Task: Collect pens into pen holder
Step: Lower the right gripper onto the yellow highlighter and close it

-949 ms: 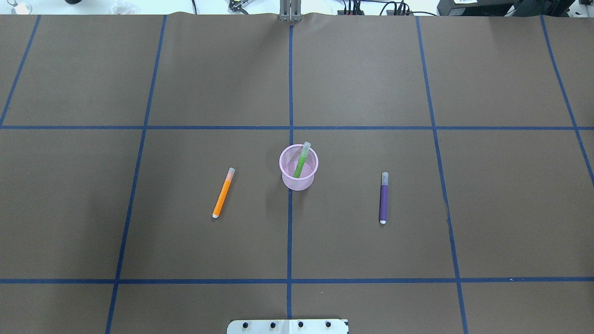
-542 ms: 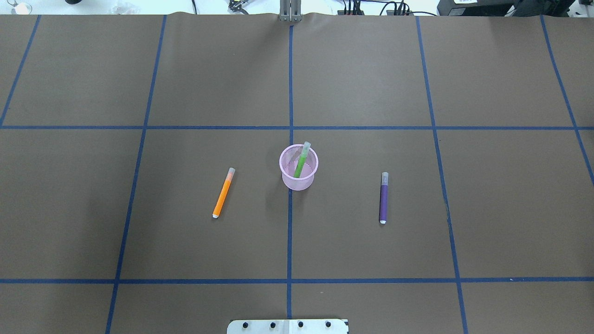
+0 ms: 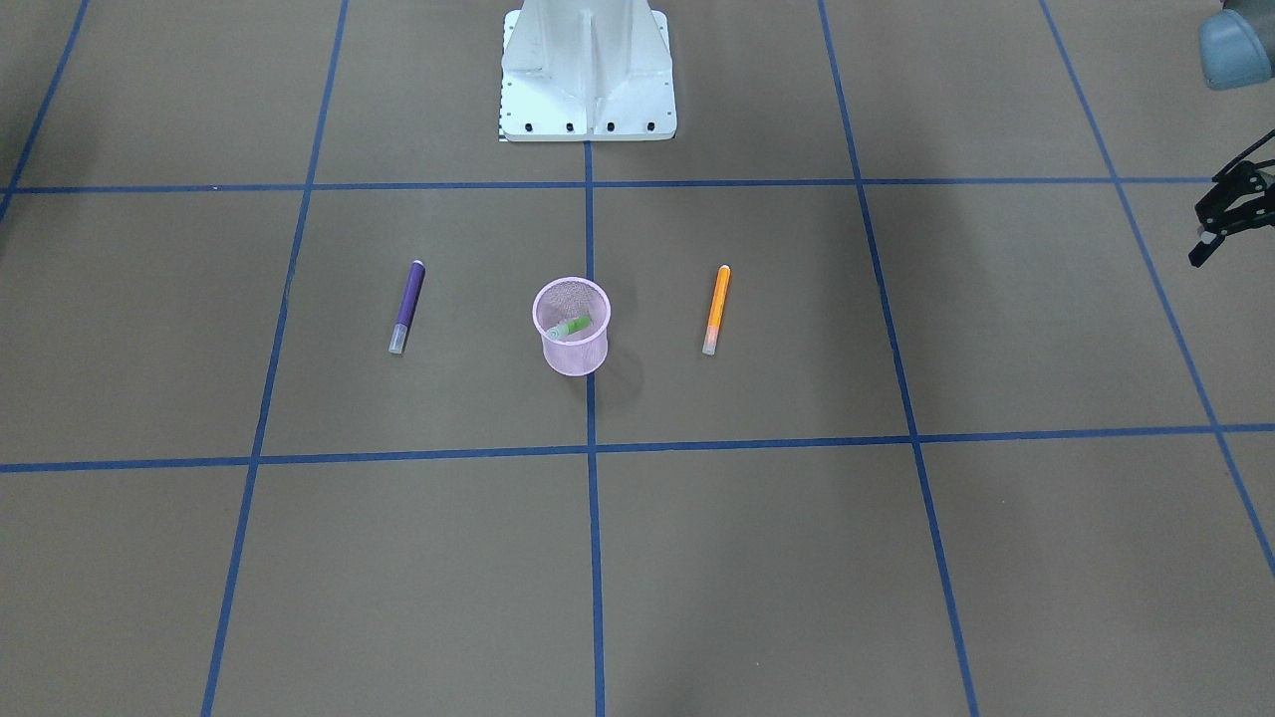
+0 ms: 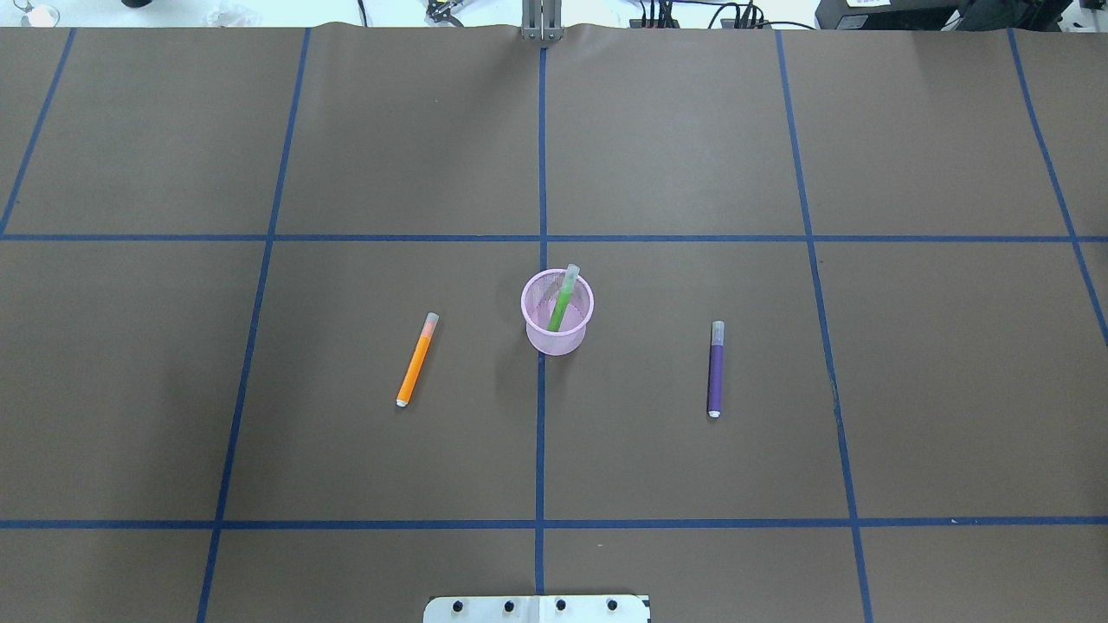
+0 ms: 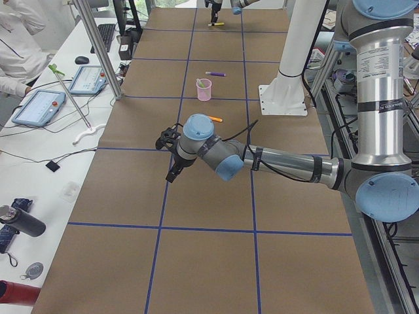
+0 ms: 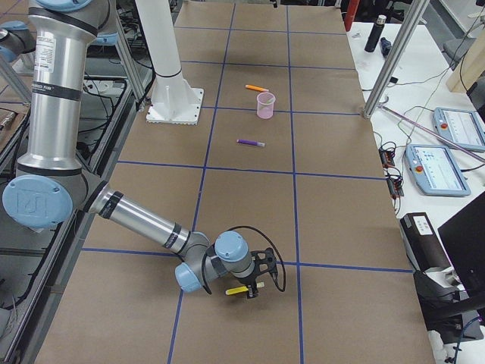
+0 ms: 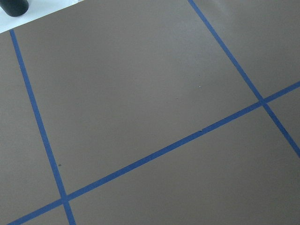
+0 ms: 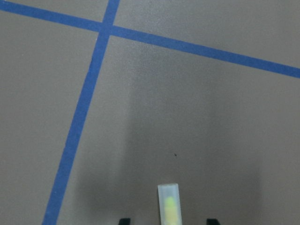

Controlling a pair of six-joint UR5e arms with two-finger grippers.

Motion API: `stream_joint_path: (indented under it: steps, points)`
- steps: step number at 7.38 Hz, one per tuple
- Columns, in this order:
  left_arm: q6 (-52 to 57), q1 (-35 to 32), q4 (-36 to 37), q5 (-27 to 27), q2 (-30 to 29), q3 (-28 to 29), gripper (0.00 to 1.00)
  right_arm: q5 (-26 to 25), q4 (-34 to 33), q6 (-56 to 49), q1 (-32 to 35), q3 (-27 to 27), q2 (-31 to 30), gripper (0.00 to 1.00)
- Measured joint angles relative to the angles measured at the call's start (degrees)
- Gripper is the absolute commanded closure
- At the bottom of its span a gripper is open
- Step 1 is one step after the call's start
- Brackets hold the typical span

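The pink mesh pen holder (image 4: 557,333) (image 3: 575,351) stands upright at the table's middle with a green pen (image 4: 562,301) leaning inside it. An orange pen (image 4: 416,360) (image 3: 715,310) lies to its left and a purple pen (image 4: 716,369) (image 3: 405,307) to its right. A yellowish pen (image 8: 168,206) (image 6: 242,290) lies far out at the table's right end. My right gripper (image 8: 168,220) (image 6: 254,277) is open, its fingers either side of that pen and apart from it. My left gripper (image 3: 1207,224) (image 5: 169,157) hangs open and empty far out at the left.
The robot's white base plate (image 4: 537,608) (image 3: 588,70) sits at the near edge in front of the holder. A side bench with tablets (image 5: 40,106) (image 6: 458,125), cables and a dark bottle (image 5: 19,222) runs along the far edge, with aluminium posts (image 5: 98,49).
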Motion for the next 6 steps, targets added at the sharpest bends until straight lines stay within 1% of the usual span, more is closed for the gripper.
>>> stream_joint_path:
  steps: [5, 6]
  points:
    - [0.1, 0.0, 0.0, 0.0, 0.1, 0.1, 0.0, 0.0, 0.0, 0.7, 0.0, -0.6, 0.0, 0.56]
    - [0.1, 0.0, 0.0, 0.0, 0.1, 0.1, 0.0, 0.0, -0.1, 0.7, 0.0, -0.6, 0.0, 0.57]
